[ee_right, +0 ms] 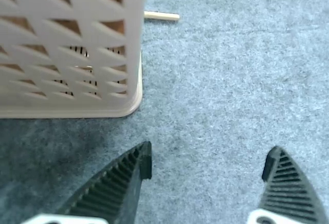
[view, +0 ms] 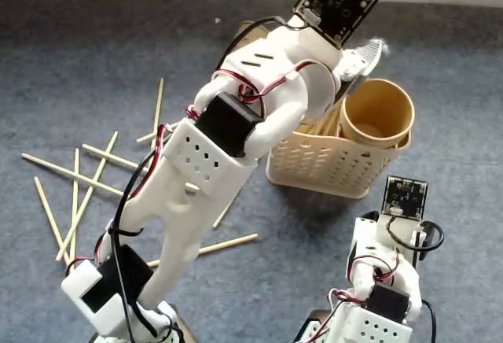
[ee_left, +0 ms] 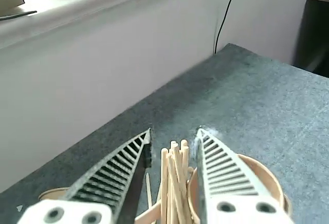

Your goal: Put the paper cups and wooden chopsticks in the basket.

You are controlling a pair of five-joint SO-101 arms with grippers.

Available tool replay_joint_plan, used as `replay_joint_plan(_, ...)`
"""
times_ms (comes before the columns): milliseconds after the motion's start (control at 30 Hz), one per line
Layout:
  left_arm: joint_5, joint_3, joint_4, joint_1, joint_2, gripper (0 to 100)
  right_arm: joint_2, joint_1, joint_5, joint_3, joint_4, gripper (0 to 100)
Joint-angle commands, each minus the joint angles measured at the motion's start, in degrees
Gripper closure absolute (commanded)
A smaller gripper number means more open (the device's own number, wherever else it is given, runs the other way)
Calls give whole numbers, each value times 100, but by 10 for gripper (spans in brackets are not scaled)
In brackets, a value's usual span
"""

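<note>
High view: the left gripper [view: 363,60] hangs over the cream perforated plastic basket [view: 314,166], in which a tan paper cup [view: 377,111] stands. Loose pale wooden chopsticks [view: 78,174] lie toward the grey table's [view: 440,123] left edge, well apart from the basket. Most run from far edge to near edge, and the left arm is nearer to them.

Left wrist view: the jaws are partly open around an upright bundle of chopsticks [ee_left: 174,183], apparently gripping nothing.

Right wrist view: the right gripper [ee_right: 211,149] is spread wide and empty, just beside the basket's corner.
</note>
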Motion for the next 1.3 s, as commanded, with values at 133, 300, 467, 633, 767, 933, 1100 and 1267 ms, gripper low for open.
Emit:
replay_joint_plan(133,18,-338,1556,-2325,-1015,837,-31,-31,88,462,-136,663)
replay_joint_plan(300,9,400,3297,-4840,-1218,832,-31,-40,88,462,-136,663)
replay_joint_plan(467,-897,2440,3341,-6695,-1209,817,-31,-40,88,462,-136,663)
replay_joint_plan(633,-2092,4822,2268,-7670,-1218,703,-31,-40,88,462,-136,663)
replay_joint_plan(767,-3270,6062,2251,-8189,-1235,695,-31,-48,88,462,-136,663)
replay_joint_plan(933,-4237,6668,2198,-8629,-1226,695,-31,-48,88,462,-127,663)
replay_joint_plan(1100,-4484,6765,1591,-9103,-1218,695,-31,-48,88,462,-119,663)
replay_joint_plan(1267,-4844,6791,1468,-9402,-1209,695,-31,-48,88,462,-119,663)
